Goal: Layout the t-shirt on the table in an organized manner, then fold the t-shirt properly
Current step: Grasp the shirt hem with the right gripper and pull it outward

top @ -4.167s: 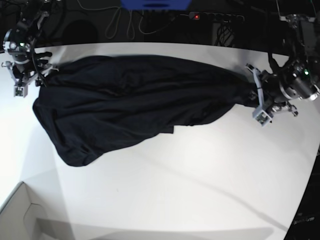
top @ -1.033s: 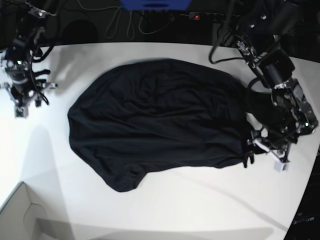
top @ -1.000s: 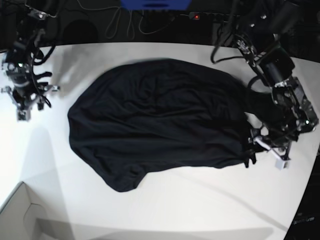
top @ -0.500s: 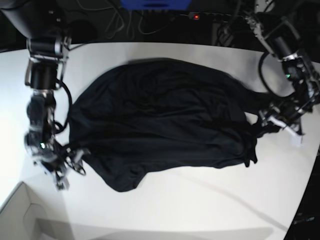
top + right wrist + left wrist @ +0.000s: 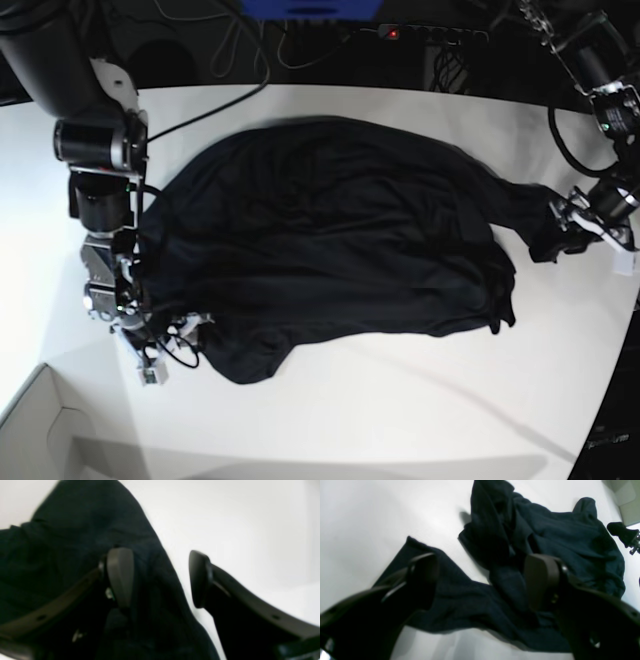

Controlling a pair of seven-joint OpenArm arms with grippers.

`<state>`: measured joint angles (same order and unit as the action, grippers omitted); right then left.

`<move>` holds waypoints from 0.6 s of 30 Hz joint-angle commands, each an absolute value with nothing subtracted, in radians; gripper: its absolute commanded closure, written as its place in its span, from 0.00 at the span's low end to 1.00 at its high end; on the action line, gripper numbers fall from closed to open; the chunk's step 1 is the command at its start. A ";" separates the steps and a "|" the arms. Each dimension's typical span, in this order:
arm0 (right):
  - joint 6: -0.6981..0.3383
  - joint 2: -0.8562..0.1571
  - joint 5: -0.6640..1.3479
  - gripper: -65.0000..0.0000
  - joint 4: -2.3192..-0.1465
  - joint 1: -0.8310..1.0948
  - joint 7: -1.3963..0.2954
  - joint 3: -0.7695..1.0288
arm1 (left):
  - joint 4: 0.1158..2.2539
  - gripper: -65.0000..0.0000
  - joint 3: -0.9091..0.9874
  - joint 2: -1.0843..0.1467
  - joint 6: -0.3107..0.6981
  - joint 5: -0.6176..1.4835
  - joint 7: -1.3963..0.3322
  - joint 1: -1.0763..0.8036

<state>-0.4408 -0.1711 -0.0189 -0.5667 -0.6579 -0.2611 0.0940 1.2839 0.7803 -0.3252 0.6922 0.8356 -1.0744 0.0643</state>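
Observation:
The black t-shirt [image 5: 320,240] lies crumpled and spread across the middle of the white table [image 5: 400,400]. One sleeve [image 5: 530,215] reaches out to the right. My left gripper [image 5: 592,232] sits at that sleeve's end. In the left wrist view it [image 5: 480,580] is open, its fingers [image 5: 540,580] standing either side of the sleeve fabric [image 5: 460,600] lying below. My right gripper [image 5: 168,348] is at the shirt's front left edge. Seen from the right wrist, it [image 5: 160,577] is open, with the shirt's edge [image 5: 155,562] running between its fingers [image 5: 120,577].
A white box [image 5: 40,430] stands at the table's near left corner, also showing in the left wrist view [image 5: 627,502]. Cables and a power strip [image 5: 430,33] lie behind the far edge. Bare tabletop stretches along the front.
My right arm swung from the far left corner down to the shirt's front left edge. My left arm moved farther out to the right, and the sleeve now stretches toward it.

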 commanded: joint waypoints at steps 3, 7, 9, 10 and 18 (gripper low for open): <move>-0.440 -0.177 -0.007 0.49 -0.584 -0.674 -0.243 0.094 | 1.300 0.20 0.814 -0.344 0.698 0.857 -1.058 0.079; -0.440 -0.177 -0.007 0.75 -0.584 -0.641 -0.242 0.093 | 1.299 0.20 0.816 -0.349 0.698 0.857 -1.058 0.079; -0.440 -0.180 -0.007 0.88 -0.584 -0.634 -0.243 0.093 | 1.299 0.20 0.816 -0.351 0.698 0.857 -1.058 0.079; -0.440 -0.182 -0.007 0.94 -0.584 -0.627 -0.243 0.093 | 1.299 0.20 0.816 -0.351 0.698 0.857 -1.058 0.079; -0.446 -0.216 -0.005 1.00 -0.947 -0.513 -0.389 0.099 | 1.299 0.20 0.816 -0.348 0.698 0.857 -1.058 0.085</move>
